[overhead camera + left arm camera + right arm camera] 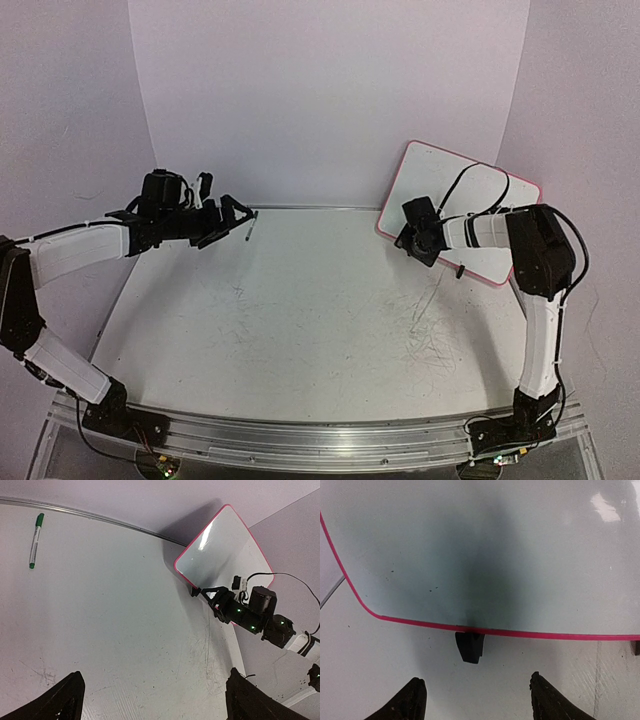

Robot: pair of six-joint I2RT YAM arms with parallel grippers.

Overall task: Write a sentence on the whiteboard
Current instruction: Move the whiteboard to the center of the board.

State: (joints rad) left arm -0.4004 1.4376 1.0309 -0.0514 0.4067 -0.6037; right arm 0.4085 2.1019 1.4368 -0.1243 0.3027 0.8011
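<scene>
The whiteboard [440, 180] [220, 545] [470, 555] has a thin pink-red frame and leans against the back right wall on black clip feet [469, 646]. Its face looks blank, and no sentence shows on it. My right gripper [404, 240] [477, 697] hovers just in front of the board's lower edge. Its jaws are open with nothing between them, in line with one clip foot. A green marker [36, 540] [248, 229] lies on the table by the back edge. My left gripper [238, 220] [155, 707] hangs wide open near it, holding nothing.
The white tabletop [300, 320] is scuffed with old pen marks, densest at the right front. White walls close in the back and both sides. A metal rail runs along the near edge, where both arm bases sit.
</scene>
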